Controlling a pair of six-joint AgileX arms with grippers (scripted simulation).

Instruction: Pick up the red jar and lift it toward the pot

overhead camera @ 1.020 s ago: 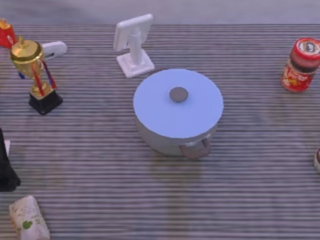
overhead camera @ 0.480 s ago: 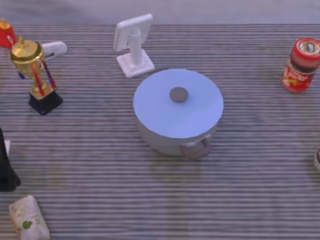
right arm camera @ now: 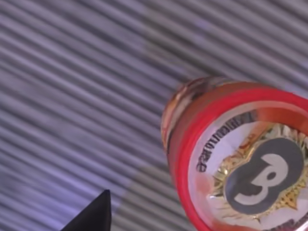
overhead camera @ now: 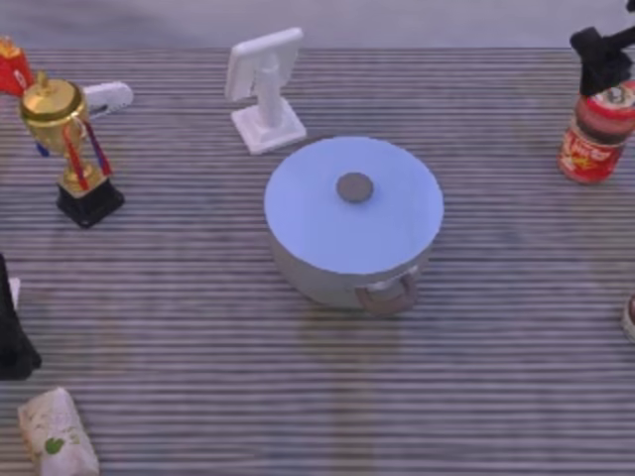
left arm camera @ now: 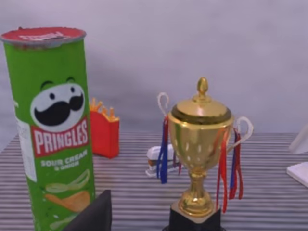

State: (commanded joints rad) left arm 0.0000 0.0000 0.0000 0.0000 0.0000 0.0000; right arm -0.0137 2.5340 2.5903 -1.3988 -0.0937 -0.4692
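Top view gives me the whole table [overhead camera: 198,327], its surface striped grey. The pot [overhead camera: 353,220] sits near the middle with its pale blue-grey lid on, the small dark knob [overhead camera: 354,187] at the lid's centre and the brownish side handle [overhead camera: 388,296] pointing toward the near edge. The red jar [overhead camera: 595,131] stands upright at the far right, well apart from the pot. My right gripper [overhead camera: 601,55] is over the far-right corner, its dark body overlapping the top of the jar's lid from the far side; I cannot tell from here whether its fingers are spread or closed, nor whether they touch the jar. In the right wrist view I look almost straight down on the jar's red-rimmed lid [right arm camera: 245,159] with its printed emblem, and only one dark fingertip [right arm camera: 91,214] shows, apart from the jar. My left gripper [overhead camera: 12,332] is parked at the left edge of the table; only one dark fingertip of it shows in the left wrist view, so I cannot tell its state either. That view faces a green Pringles can [left arm camera: 50,127], a gold trophy [left arm camera: 199,154] with red and blue ribbons, and a red fries carton [left arm camera: 104,131] beyond. Farther in, a white stand [overhead camera: 263,87] sits just beyond the pot, and a pale wrapped packet [overhead camera: 58,432] lies at the near left.
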